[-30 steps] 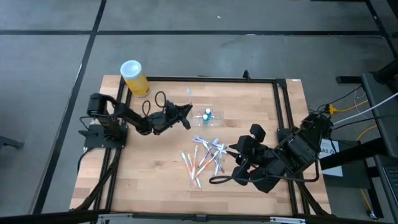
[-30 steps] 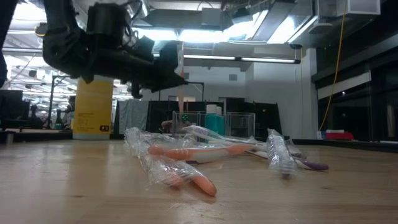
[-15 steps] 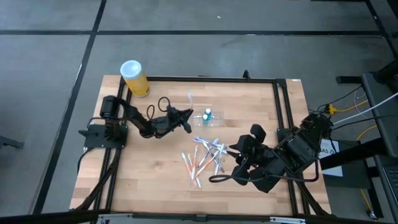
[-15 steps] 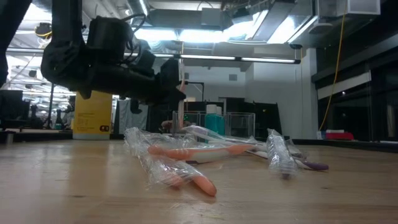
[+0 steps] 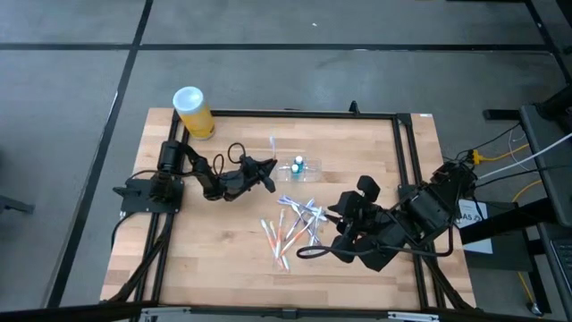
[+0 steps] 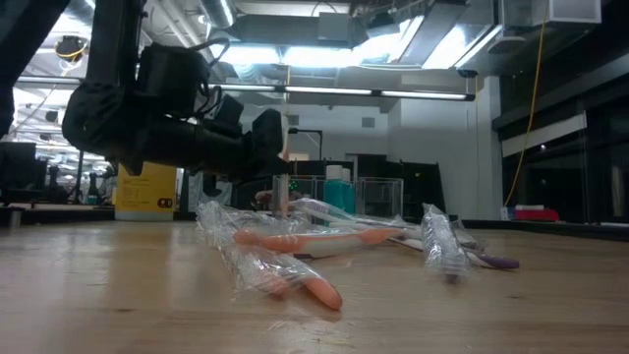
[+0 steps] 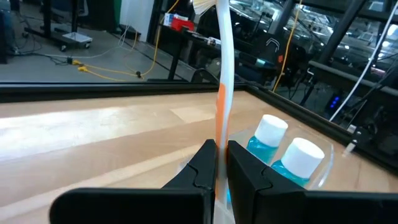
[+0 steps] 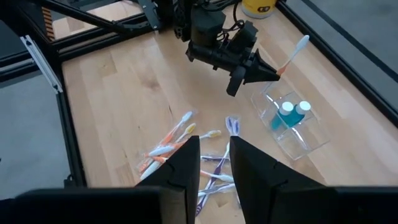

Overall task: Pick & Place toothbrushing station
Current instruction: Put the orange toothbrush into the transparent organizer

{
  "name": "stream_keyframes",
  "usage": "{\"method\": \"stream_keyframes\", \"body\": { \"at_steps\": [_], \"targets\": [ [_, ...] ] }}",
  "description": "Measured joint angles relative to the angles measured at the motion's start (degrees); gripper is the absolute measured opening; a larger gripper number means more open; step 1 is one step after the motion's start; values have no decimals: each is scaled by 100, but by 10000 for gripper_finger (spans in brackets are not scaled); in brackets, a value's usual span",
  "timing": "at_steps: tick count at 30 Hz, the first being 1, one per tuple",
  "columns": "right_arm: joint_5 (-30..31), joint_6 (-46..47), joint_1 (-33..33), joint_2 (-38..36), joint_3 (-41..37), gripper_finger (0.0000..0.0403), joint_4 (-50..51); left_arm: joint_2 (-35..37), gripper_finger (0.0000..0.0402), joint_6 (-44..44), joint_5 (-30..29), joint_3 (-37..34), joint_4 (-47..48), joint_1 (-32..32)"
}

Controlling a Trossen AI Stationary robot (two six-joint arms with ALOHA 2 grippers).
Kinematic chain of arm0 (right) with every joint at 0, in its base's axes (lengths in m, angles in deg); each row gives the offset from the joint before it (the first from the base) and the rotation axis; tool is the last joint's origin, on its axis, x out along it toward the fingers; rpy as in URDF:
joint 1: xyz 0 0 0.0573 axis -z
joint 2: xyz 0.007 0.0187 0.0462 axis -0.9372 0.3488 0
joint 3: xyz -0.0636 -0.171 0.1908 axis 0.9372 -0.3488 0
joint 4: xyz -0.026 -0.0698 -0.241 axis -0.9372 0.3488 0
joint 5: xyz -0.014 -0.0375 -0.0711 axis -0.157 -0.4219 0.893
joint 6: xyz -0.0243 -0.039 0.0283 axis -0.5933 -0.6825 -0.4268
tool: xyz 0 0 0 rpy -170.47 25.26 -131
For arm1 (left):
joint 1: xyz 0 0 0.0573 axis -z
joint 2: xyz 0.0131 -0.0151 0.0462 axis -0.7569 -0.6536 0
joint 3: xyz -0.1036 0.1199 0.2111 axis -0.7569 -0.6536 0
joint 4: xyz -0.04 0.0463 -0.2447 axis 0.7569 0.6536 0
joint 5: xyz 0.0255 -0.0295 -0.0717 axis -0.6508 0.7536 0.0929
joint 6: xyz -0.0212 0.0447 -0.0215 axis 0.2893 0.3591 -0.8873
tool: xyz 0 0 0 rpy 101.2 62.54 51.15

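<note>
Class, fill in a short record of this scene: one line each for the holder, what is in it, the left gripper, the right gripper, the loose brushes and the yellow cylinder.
holder: clear holder on the table
contents: two blue bottles with white caps
left gripper: left gripper shut on a white-and-orange toothbrush, beside the holder
right gripper: right gripper open, above the pile
loose brushes: wrapped toothbrushes heaped mid-table
yellow cylinder: yellow cylinder at the table's far left corner

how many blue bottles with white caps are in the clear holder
2: both blue bottles stand side by side in the clear holder, just beyond the left claw and its toothbrush. None looks hidden.
</note>
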Motion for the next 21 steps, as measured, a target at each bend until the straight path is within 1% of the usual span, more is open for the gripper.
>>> {"method": "stream_keyframes", "body": {
  "at_steps": [21],
  "targets": [
    [14,-179,31,0,-2,91,0,2,19,418,61,76,140,16]
  ]
}}
